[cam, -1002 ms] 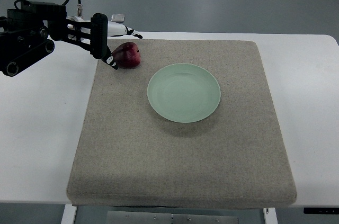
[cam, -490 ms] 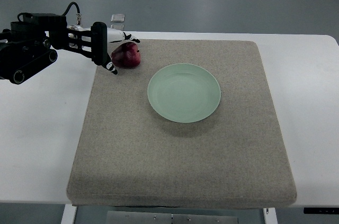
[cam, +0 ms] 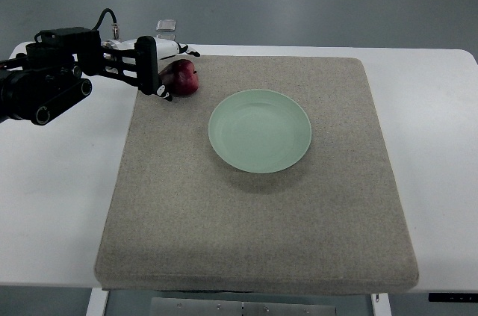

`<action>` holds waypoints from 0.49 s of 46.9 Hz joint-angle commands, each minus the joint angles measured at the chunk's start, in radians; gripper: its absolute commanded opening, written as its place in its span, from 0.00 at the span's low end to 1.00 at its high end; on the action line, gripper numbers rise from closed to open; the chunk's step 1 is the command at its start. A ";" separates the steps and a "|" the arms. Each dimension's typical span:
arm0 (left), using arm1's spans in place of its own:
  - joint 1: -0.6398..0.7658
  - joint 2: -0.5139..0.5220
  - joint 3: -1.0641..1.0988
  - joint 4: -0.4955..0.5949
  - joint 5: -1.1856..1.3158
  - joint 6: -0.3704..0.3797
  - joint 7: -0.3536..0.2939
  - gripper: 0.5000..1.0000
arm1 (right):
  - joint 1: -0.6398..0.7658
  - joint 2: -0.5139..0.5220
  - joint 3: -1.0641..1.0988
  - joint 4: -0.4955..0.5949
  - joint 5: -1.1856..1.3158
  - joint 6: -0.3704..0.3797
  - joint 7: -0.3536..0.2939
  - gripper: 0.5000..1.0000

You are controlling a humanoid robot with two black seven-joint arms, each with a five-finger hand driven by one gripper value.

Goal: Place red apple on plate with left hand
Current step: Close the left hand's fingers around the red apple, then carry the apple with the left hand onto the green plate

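The left robot hand [cam: 158, 69] comes in from the left edge on a black arm and sits at the far left corner of the grey mat [cam: 254, 174]. Its fingers are spread around the red apple [cam: 181, 78]: one white finger [cam: 179, 49] reaches along the far side of the fruit, and a black-tipped one [cam: 161, 92] points down on the near side. The black palm lies right against the apple's left flank. Whether the fingers press on the fruit or only flank it cannot be told from this view.

The red apple rests on the mat, immediately to the right of the robot hand, stem side toward the right.

The pale green plate [cam: 259, 131] lies on the mat further right of the robot hand and nearer the camera, close to the apple but not touching it. Only bare mat lies between the apple and the plate.

The mat covers most of the white table [cam: 52, 189]. A small clear object [cam: 166, 25] stands just beyond the robot hand at the table's far edge; what it is cannot be made out.
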 commanded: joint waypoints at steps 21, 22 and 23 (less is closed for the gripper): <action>0.001 -0.005 0.004 0.002 0.000 -0.002 0.000 0.00 | 0.000 0.000 0.000 0.000 0.000 0.000 0.000 0.93; 0.001 -0.005 0.004 0.002 0.000 -0.002 0.000 0.00 | 0.000 0.000 0.000 0.000 0.000 0.000 0.000 0.93; 0.001 -0.005 0.004 0.002 0.000 -0.002 0.000 0.00 | 0.000 0.000 0.000 0.000 0.000 0.000 0.000 0.93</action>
